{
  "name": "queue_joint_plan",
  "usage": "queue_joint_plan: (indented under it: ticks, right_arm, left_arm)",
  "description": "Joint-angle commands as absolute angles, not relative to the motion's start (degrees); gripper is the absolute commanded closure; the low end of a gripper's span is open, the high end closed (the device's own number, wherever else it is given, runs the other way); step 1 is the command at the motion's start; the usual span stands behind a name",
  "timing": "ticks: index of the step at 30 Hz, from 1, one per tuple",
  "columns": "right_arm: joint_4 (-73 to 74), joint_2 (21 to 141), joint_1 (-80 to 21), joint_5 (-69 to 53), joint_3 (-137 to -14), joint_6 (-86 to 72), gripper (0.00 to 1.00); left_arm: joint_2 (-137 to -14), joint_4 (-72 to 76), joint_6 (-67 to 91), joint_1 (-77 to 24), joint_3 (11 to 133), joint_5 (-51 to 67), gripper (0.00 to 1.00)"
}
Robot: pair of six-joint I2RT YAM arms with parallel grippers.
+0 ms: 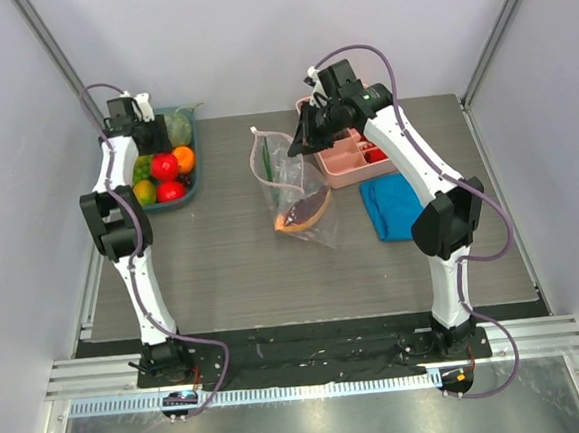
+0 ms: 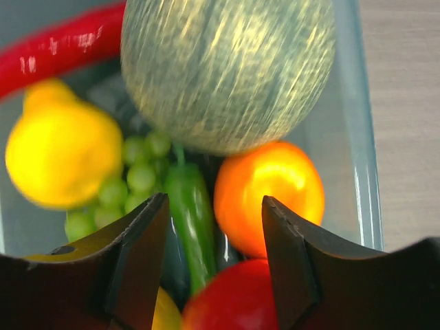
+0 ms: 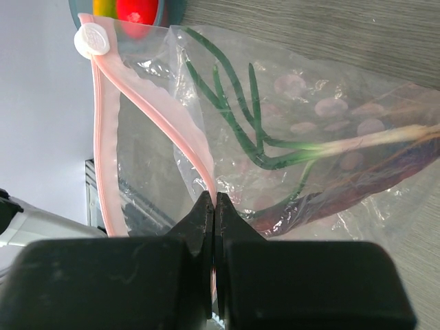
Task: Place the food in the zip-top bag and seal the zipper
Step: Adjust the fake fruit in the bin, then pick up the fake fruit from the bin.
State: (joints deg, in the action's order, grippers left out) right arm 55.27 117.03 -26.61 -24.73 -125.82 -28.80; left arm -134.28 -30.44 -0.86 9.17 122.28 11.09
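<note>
The food lies in a blue-grey bin [image 1: 195,192] at the back left: red fruits [image 1: 164,166], an orange [image 1: 184,159], green grapes [image 2: 130,179], a yellow fruit [image 2: 62,151], a green pepper [image 2: 189,220], a red chili [image 2: 62,48] and a striped green ball [image 2: 227,69]. My left gripper [image 1: 155,135] [image 2: 214,199] hangs low in the bin, jaws apart, nothing between its fingers. The zip-top bag [image 1: 297,186] [image 3: 309,117] holds a green-stalked piece [image 3: 240,117] and an orange-brown piece [image 1: 304,213]. My right gripper [image 1: 300,140] [image 3: 214,197] is shut on the pink zipper [image 3: 148,103], lifting the mouth open; the white slider [image 3: 91,39] sits at the far end.
A pink divided tray [image 1: 350,162] stands behind the bag, under the right arm. A folded blue cloth [image 1: 394,206] lies to the right of the bag. Grey enclosure walls run along both sides and the back of the dark mat [image 1: 234,271].
</note>
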Motion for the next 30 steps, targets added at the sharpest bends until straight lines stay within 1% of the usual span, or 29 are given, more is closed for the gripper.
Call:
queue_joint_plan:
  ticks: [1, 3, 4, 6, 7, 9, 10, 11, 14, 16, 23, 30]
  right_arm:
    - [53.3, 114.9, -25.6, -27.1, -126.0, -28.2, 0.99]
    - [53.3, 114.6, -25.1, -27.4, -125.7, -28.0, 0.99]
    - [53.4, 114.4, -25.0, -27.6, -125.4, -27.9, 0.99]
    - [53.4, 114.3, -24.9, -27.9, -125.2, -27.7, 0.99]
    - [53.4, 114.1, -24.7, -28.2, -125.1, -27.5, 0.99]
    - [53.6, 113.6, -24.4, -28.4, -125.0, -27.2, 0.99]
    - [53.6, 113.6, -24.4, -28.5, -124.8, -27.0, 0.99]
    - [53.7, 113.5, -24.3, -28.7, -124.8, -26.9, 0.99]
    - [53.5, 113.0, -24.3, -29.7, -124.1, -26.5, 0.99]
    - [52.4, 112.0, -24.2, -29.9, -122.3, -26.1, 0.99]
    - [51.9, 110.6, -24.3, -31.6, -119.2, -25.6, 0.99]
    - [51.8, 109.8, -24.3, -31.4, -118.0, -25.1, 0.99]
  left_arm:
    - [-125.6, -36.0, -0.3, 12.7, 118.3, 16.7, 0.37]
    - [-122.7, -33.8, -0.4, 13.2, 116.9, 20.0, 0.31]
    - [-122.1, -33.5, -0.3, 13.2, 117.1, 20.5, 0.26]
    - [-120.9, -33.1, 1.8, 13.2, 117.7, 22.6, 0.21]
    - [-120.7, -33.2, 2.5, 13.2, 118.6, 23.3, 0.16]
    - [-120.2, -35.7, 3.3, 13.2, 120.0, 26.3, 0.13]
    - [-119.9, -37.1, 3.3, 13.2, 120.8, 26.8, 0.05]
    - [-119.0, -37.9, 3.5, 13.2, 120.7, 27.2, 0.0]
    - [-117.3, -38.8, 2.7, 13.1, 116.9, 27.3, 0.0]
    - [-116.8, -38.6, 1.5, 13.1, 114.6, 23.4, 0.0]
    - [-119.8, -37.9, 0.3, 13.1, 112.8, 11.7, 0.0]
    - [-122.8, -38.4, -3.7, 12.3, 111.5, 7.7, 0.0]
